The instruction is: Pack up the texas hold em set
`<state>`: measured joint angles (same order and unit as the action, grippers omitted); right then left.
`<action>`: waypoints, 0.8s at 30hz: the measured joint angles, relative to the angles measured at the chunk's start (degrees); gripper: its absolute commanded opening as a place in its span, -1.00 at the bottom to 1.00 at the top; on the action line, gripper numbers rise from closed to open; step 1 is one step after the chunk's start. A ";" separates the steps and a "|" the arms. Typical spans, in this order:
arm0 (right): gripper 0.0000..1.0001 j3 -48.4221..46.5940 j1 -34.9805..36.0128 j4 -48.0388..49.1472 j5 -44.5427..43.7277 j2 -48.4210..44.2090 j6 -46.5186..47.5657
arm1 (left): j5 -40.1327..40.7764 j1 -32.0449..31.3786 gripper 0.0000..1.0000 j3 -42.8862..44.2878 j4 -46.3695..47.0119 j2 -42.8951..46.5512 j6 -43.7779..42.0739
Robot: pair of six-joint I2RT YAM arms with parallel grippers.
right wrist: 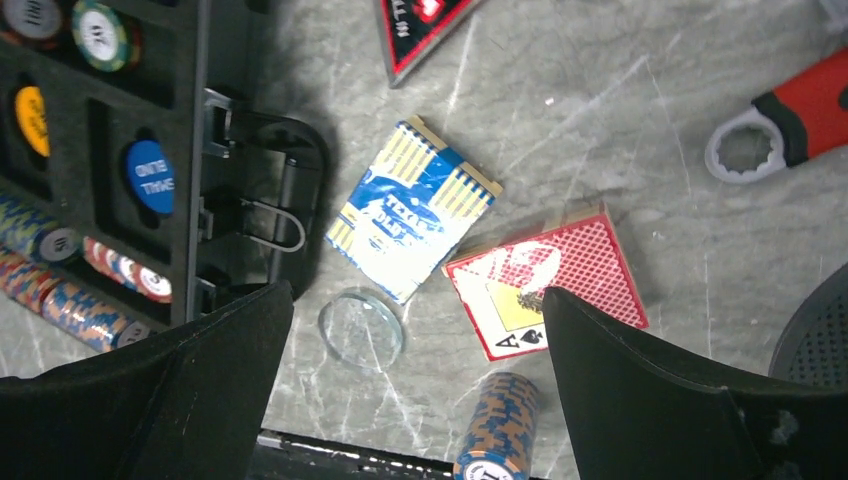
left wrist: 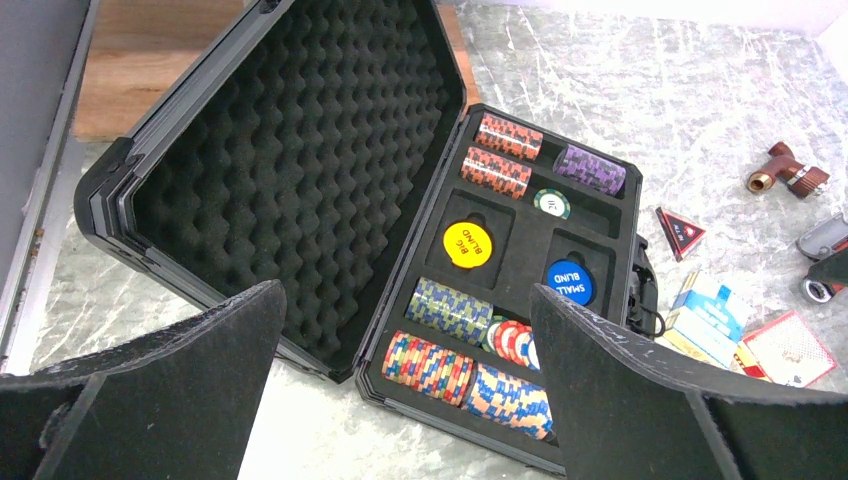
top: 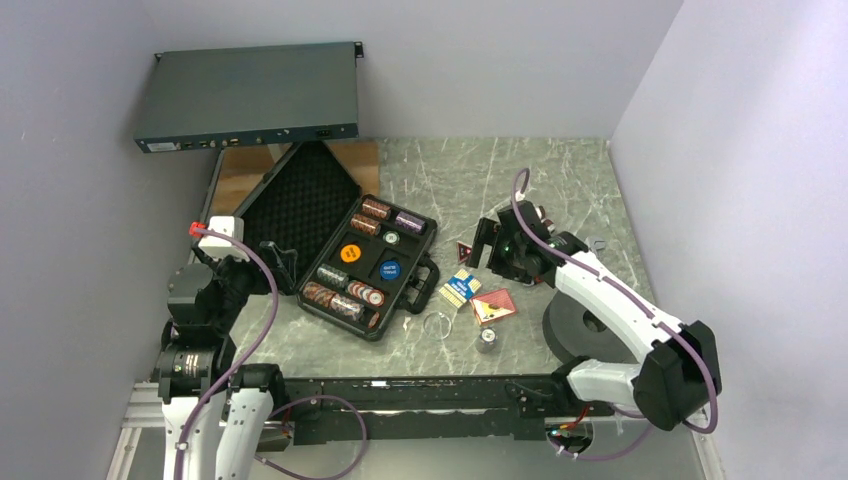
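Note:
The black case [top: 318, 300] lies open at centre left, with its foam lid [left wrist: 290, 150] tilted back. Its tray holds several striped chip rolls [left wrist: 450, 310], an orange disc [left wrist: 467, 243] and a blue disc [left wrist: 569, 281]. The blue/yellow card box [right wrist: 412, 210], the red card box [right wrist: 545, 295] and one loose chip roll [right wrist: 497, 425] lie on the table right of the case. My right gripper [right wrist: 415, 390] is open and empty above them. My left gripper [left wrist: 410, 400] is open and empty over the case's near left corner.
A clear round disc [right wrist: 361, 329] lies by the case handle [right wrist: 260, 200]. A red-edged triangle [right wrist: 420, 30] and a red-handled wrench [right wrist: 790, 120] lie further back. A dark-grey rack unit [top: 248, 97] stands at the back left. A dark round plate [top: 585, 325] sits under the right arm.

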<state>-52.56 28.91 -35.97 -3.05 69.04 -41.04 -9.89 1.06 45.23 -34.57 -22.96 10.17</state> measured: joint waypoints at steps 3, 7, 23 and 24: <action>1.00 0.00 1.03 -1.16 -1.51 1.73 -2.73 | 0.00 0.00 0.98 0.00 0.04 -0.02 0.00; 1.00 0.00 2.36 -1.31 -3.37 2.54 -6.38 | 0.00 0.00 0.98 0.00 0.04 -0.02 0.00; 1.00 -4.61 6.08 -3.04 -7.41 12.41 -17.05 | -0.39 0.00 0.98 0.00 0.04 -0.02 0.00; 1.00 -5.35 6.45 -3.10 -7.45 13.38 -17.40 | -0.39 0.00 0.98 0.00 0.04 -0.02 0.00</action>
<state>-57.91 35.35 -39.07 -10.50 82.41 -58.43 -10.28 1.06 45.23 -34.52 -22.98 10.17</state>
